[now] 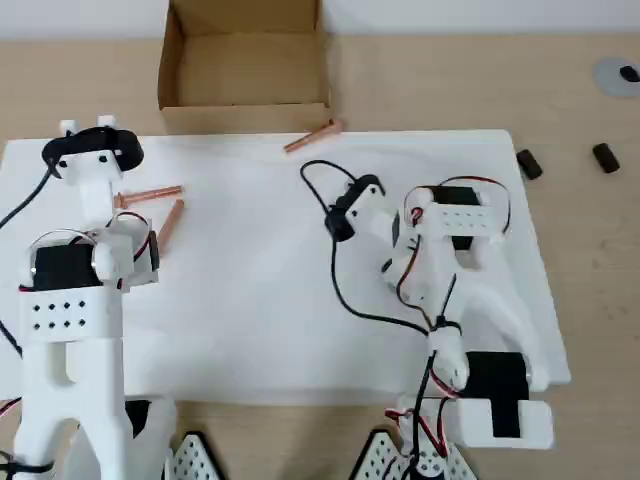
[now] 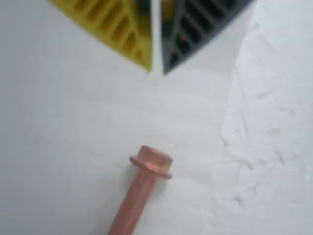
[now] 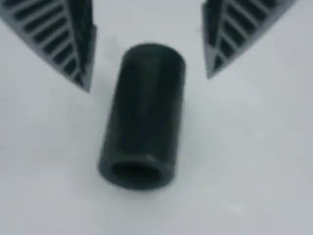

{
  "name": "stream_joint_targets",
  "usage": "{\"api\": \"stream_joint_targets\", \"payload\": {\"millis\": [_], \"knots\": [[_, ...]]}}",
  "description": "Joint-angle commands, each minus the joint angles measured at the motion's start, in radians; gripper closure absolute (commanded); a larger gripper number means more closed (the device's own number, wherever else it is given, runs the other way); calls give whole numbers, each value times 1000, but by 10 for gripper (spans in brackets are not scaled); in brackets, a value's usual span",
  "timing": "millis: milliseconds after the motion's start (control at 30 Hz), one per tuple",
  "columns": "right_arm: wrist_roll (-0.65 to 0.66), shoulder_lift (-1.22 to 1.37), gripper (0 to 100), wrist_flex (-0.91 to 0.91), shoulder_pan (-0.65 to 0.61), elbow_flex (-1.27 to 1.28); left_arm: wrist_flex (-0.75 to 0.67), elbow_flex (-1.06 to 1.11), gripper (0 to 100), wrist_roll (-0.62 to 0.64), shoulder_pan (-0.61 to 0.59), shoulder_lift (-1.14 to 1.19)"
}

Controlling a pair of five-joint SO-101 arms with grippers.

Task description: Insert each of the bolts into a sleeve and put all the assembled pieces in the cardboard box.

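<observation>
My left gripper hangs shut over the white sheet, its yellow and black fingertips almost touching with nothing between them. Just ahead of it lies a copper bolt, hex head towards the tips. The high view has two bolts beside the left arm, and a third bolt by the cardboard box. My right gripper stands open, low over a black sleeve lying between its fingers, not touching it. That arm's head is mid-sheet.
The white sheet covers most of the table. Two more black sleeves lie on bare wood to the far right, near a grey disc. A black cable loops beside the right arm.
</observation>
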Motion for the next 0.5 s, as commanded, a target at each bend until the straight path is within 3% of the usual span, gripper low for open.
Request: {"api": "stream_joint_targets", "payload": {"millis": [0,267,467], "knots": [[9,8,807,-3,-48,-61,3,-48,983,-9,-9,-27],[9,125,810,-51,-104,-88,5,-46,983,-9,-11,-27],[17,237,811,-52,-21,-131,18,-49,983,-31,-11,-27]]}}
